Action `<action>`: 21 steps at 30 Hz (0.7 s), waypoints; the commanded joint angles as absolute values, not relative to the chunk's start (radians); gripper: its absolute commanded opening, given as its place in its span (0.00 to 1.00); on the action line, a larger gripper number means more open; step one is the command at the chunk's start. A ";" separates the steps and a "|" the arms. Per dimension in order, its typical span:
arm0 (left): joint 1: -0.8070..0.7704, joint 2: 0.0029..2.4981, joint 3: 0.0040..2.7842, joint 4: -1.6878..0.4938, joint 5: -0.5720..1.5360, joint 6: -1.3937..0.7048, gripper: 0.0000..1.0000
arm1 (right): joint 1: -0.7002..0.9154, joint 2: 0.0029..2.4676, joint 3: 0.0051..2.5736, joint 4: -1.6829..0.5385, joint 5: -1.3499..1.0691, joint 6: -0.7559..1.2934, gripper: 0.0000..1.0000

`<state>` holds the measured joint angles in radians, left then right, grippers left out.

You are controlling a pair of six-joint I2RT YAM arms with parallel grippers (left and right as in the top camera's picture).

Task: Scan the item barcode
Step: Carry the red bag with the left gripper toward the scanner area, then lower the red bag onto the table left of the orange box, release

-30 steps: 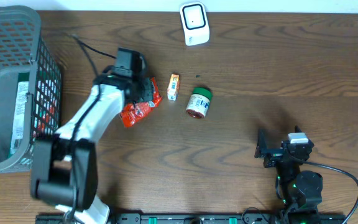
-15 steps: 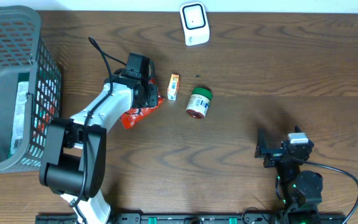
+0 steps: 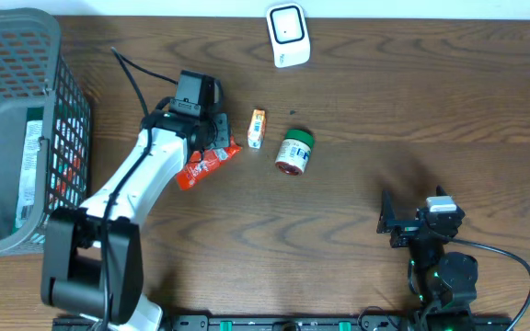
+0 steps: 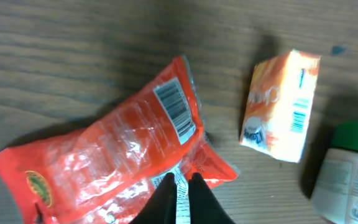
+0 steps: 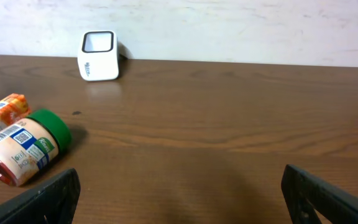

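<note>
Lying on the bench (image 3: 357, 184), well apart from the white scanner (image 3: 288, 35), left and robotward: red snack packet (image 4: 110, 149). Likely light, limp, crinkly, slippery. Barcode (image 4: 176, 112) up. Left end effector (image 4: 180, 186) hovers above it, nearly shut, holding nothing. Right end effector (image 5: 182, 186) gapes, empty.

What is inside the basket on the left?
Inside the basket, something green with a white printed label and something red behind the mesh show. The wall covers the rest, so the items cannot be named.
</note>
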<state>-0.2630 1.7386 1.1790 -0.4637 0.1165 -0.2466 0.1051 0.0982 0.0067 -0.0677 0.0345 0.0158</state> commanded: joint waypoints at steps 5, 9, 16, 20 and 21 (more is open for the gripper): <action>-0.316 1.871 1.174 -0.430 0.165 -0.245 0.07 | 0.100 0.097 0.006 -0.071 0.043 0.029 0.99; -0.351 1.953 1.174 -0.420 0.194 -0.245 0.08 | 0.100 0.097 0.006 -0.071 0.043 0.029 0.99; -0.348 1.894 1.183 -0.425 0.195 -0.249 0.11 | 0.100 0.097 0.006 -0.071 0.043 0.029 0.99; -0.344 1.757 1.187 -0.421 0.194 -0.248 0.17 | 0.100 0.097 0.006 -0.071 0.043 0.029 0.99; -0.343 1.715 1.187 -0.418 0.190 -0.248 0.17 | 0.100 0.097 0.006 -0.071 0.043 0.029 0.99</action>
<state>-0.3527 1.8732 1.1793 -0.4229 0.1890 -0.2504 0.1051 0.0982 0.0067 -0.0677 0.0345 0.0158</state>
